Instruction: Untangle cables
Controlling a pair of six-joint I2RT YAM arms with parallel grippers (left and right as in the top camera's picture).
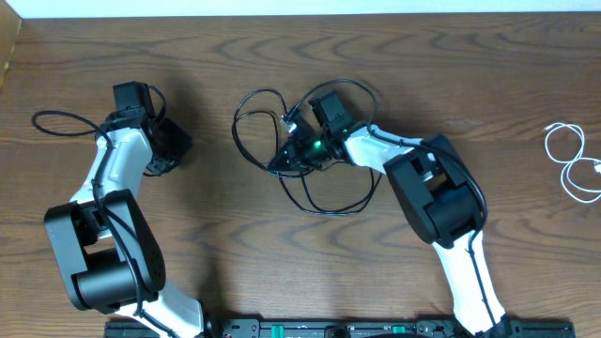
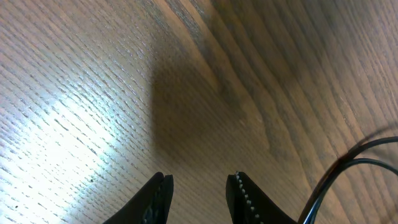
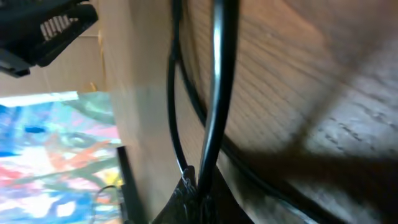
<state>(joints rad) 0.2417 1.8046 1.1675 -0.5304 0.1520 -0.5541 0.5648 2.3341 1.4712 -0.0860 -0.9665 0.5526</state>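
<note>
Two cables lie on the wooden counter (image 1: 188,56), well apart from each other. The black cable (image 3: 216,93) sprawls in several overlapping loops near the middle of the counter. The white cable (image 1: 548,141) is curled in small loops by the right edge, with neither arm near it.

The right arm reaches in from the lower right, and its tip sits inside the tangle of black loops, where several strands cross. In the right wrist view the right claw (image 3: 198,196) is clenched. One strand of the black cable runs straight down into its fingertips and is pinched there, pulled taut and lifted off the wood. A second black strand curves past just beside it, and a third lies flat on the counter behind.

The left arm stands on the left side, clear of both cables. In the left wrist view the left claw (image 2: 199,190) is released. Its two fingers stand apart above bare wood grain with nothing between them. Two dark strands (image 2: 354,163) cross the lower right corner of that view, near the claw but not touching it. They belong to the black cable.
</note>
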